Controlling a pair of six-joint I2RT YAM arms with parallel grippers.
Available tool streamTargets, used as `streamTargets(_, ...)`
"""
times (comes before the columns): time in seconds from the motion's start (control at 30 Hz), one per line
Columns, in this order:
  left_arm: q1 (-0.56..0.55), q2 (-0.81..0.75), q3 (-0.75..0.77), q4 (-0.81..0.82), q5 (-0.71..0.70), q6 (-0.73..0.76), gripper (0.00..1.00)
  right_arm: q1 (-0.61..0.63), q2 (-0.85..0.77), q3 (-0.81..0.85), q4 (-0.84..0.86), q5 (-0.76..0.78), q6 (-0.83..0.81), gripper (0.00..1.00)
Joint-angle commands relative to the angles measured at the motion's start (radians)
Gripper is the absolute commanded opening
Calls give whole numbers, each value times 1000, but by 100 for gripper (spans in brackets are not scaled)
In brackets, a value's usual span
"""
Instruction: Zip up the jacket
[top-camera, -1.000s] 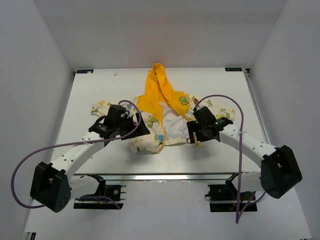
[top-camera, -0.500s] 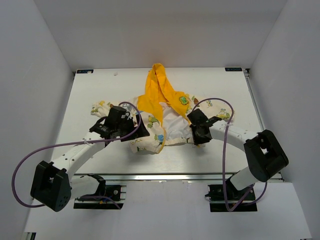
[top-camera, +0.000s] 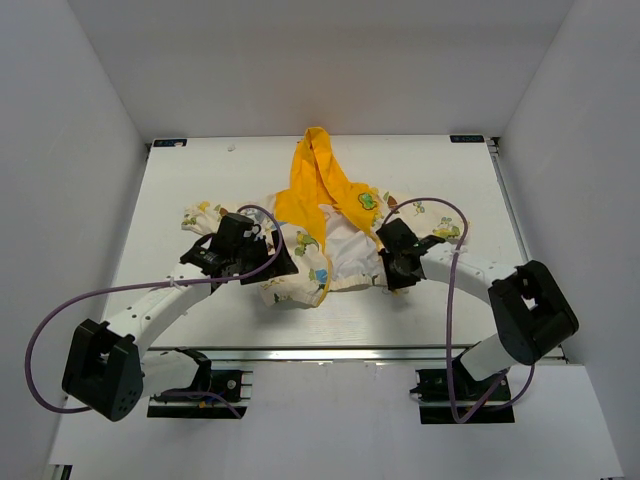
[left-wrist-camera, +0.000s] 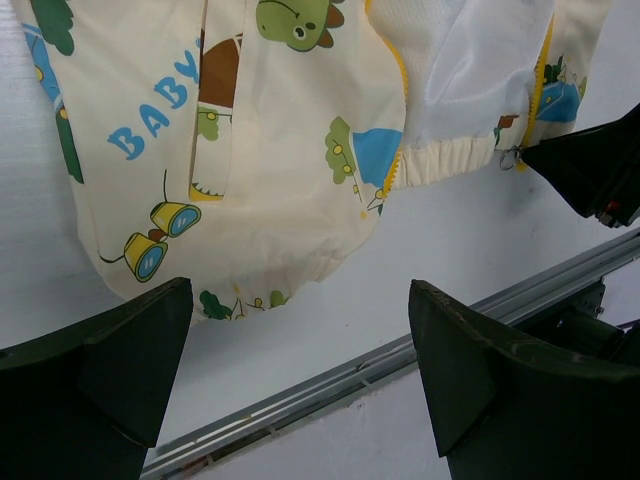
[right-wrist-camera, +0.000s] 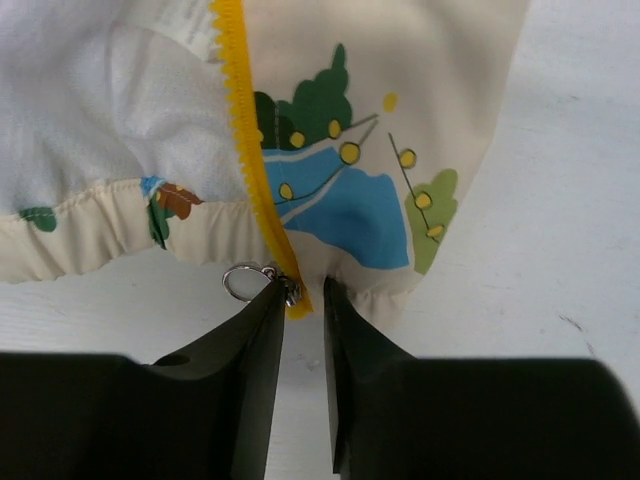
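Observation:
The jacket lies open on the table, yellow hood pointing to the far side. My right gripper is at the hem of the right front panel. Its jaws are closing on the bottom end of the yellow zipper and the hem fabric. The zip pull's metal ring lies just left of the left fingertip. My left gripper hangs open above the lower edge of the left front panel, holding nothing. In the top view the right gripper and left gripper flank the hem.
The table's metal front rail runs just below the hem. Purple cables loop off both arms. White walls close in the table on the left, the right and the far side.
The right arm folded its elbow in and lowered its gripper to the hem, and its jaws have been closing from wide onto the zipper's bottom end. The left arm has barely moved.

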Motion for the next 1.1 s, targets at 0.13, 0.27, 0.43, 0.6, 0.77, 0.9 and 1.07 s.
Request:
streamTargets(0.13, -5, -8, -14, 2, -7, 14, 98, 1, -47, -64, 67, -118, -38, 30)
streamTargets(0.27, -5, -13, -13, -1, -7, 14, 98, 1, -13, -61, 58, -98, -27, 31)
streamTargets(0.43, -5, -14, -14, -1, -10, 14, 98, 1, 30, -63, 62, -83, -17, 30)
streamTargets(0.6, -7, -10, -10, -6, -14, 14, 98, 4, 30, -69, 36, -49, 25, 0)
streamTargets(0.77, -7, -10, -8, -15, -21, 15, 98, 4, -44, -60, 29, -73, 22, 0)
streamTargets(0.9, -7, -16, -11, -16, -24, 14, 98, 4, -172, -25, 7, -102, 10, 0)
streamTargets(1.07, -7, -23, -16, -10, -18, 11, 98, 4, -291, -11, 21, -233, -24, 0)
